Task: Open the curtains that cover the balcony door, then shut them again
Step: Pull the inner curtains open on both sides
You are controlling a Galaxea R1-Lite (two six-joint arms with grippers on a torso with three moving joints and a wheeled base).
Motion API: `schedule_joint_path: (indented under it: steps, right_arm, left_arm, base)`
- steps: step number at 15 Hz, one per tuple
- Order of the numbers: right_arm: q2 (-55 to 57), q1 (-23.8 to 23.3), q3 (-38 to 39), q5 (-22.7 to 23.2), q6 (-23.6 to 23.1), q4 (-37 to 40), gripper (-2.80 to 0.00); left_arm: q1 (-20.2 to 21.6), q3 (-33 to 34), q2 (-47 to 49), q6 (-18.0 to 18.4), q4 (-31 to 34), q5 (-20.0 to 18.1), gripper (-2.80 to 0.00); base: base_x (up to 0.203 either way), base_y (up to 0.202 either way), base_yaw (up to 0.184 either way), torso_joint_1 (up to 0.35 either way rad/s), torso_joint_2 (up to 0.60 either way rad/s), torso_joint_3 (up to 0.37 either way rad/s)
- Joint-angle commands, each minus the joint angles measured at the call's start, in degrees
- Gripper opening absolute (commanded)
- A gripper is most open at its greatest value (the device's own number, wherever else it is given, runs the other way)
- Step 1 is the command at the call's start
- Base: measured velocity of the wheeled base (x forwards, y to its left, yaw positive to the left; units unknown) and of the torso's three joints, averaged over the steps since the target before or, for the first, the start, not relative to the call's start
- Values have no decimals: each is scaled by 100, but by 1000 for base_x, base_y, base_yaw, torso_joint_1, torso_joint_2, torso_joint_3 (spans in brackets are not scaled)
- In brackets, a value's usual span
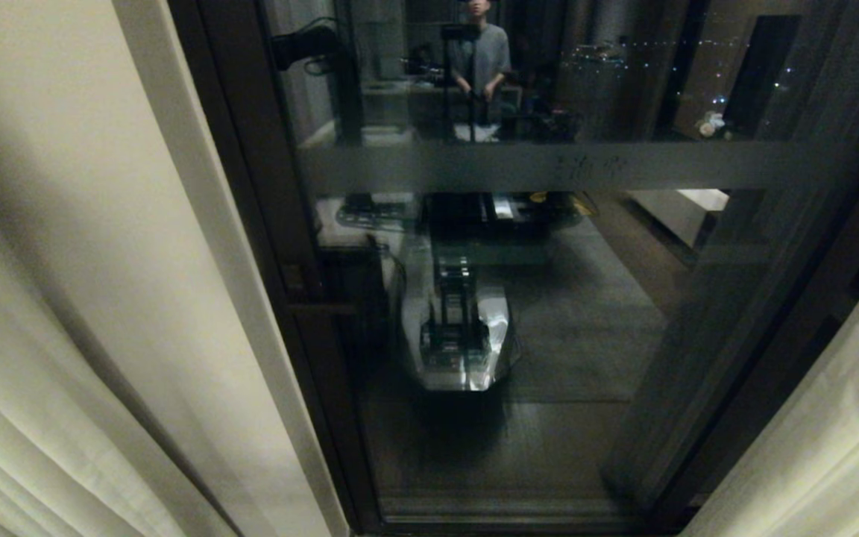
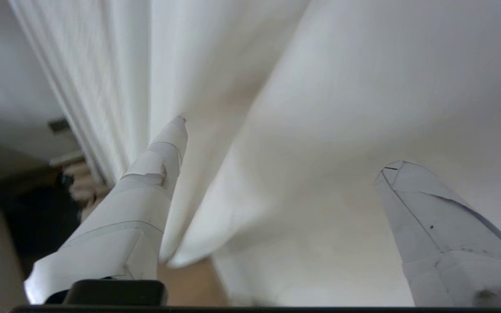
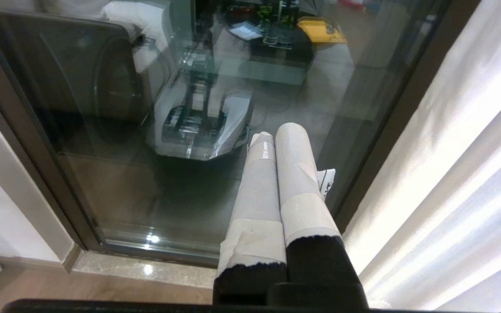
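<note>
Left gripper [image 2: 281,143] gapes wide, one finger [image 2: 159,169] apparently brushing a curtain fold. Right gripper [image 3: 276,137], pressed closed, hangs before the balcony door [image 1: 549,298]. Curtains [image 1: 64,298] sit at nine and four o'clock, glass bare between.

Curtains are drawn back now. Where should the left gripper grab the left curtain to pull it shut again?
Take the hanging fold's leading edge, beside the left gripper, whose fingers stand apart. Come in square across the pleats, one finger each side; the vertical pleats make a thin ridge there. The flat panel beyond likely offers nothing to pinch.
</note>
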Motion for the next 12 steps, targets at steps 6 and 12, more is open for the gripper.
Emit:
schedule_joint_path:
  steps: [6,12]
  right_arm:
    - [-2,1,1,5,-5,2,-280]
    - [-2,1,1,5,-5,2,-280]
  left_arm:
    - [-998,2150,-2175,4,95,38,-280]
    - [-1442,2940,-2964,11,107,51,-280]
  base:
    - [0,0,0,0,0,0]
    - [0,0,0,0,0,0]
